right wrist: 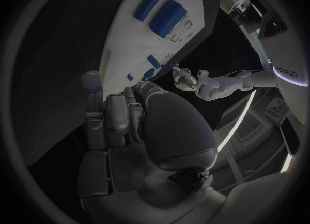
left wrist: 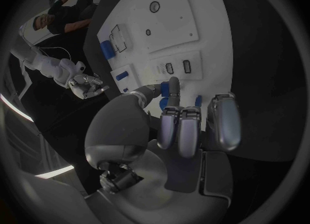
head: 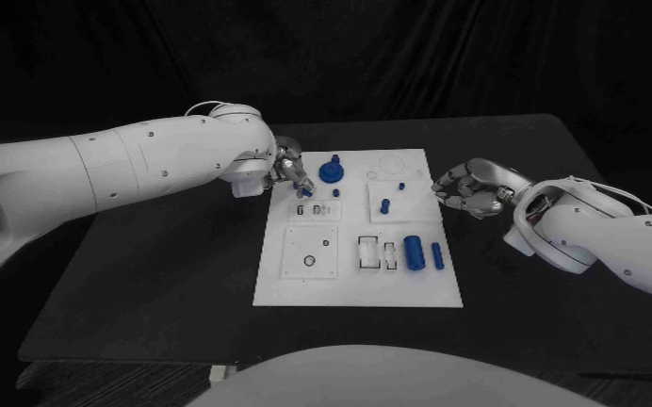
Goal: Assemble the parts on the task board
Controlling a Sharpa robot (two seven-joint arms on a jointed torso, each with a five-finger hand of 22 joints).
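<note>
Your left hand (head: pixel 282 173) sits at the far-left corner of the task board (head: pixel 360 289), fingers (left wrist: pixel 181 128) curled in over the board's edge. In the left wrist view a small blue part (left wrist: pixel 165 101) shows just beside the fingertips, but you can't tell whether it is pinched or only lying under them. Read this as the pick or seat step on the far-left cluster, early in the assembly.

Your right hand (head: pixel 469 187) hangs at the board's right edge, off the far-right side, fingers curled in and nothing seen in them. It looks idle.

Parts on the board: a larger round blue piece (head: pixel 331 171) at the far middle, a small blue peg (head: pixel 384 205) right of centre, another tiny one (head: pixel 402 185) beyond it, and two blue cylinders (head: pixel 423 255) lying side by side at the near right. They lie next to a dark rectangular slot (head: pixel 368 251), which looks unfilled. The near-left square plate (head: pixel 310 252) has small holes, apparently open too.

Next move likely needs you to confirm the left hand's hold, then line the part up over its socket near the far-left edge. The tabletop (head: pixel 163 266) is black, so watch for dropped parts.
</note>
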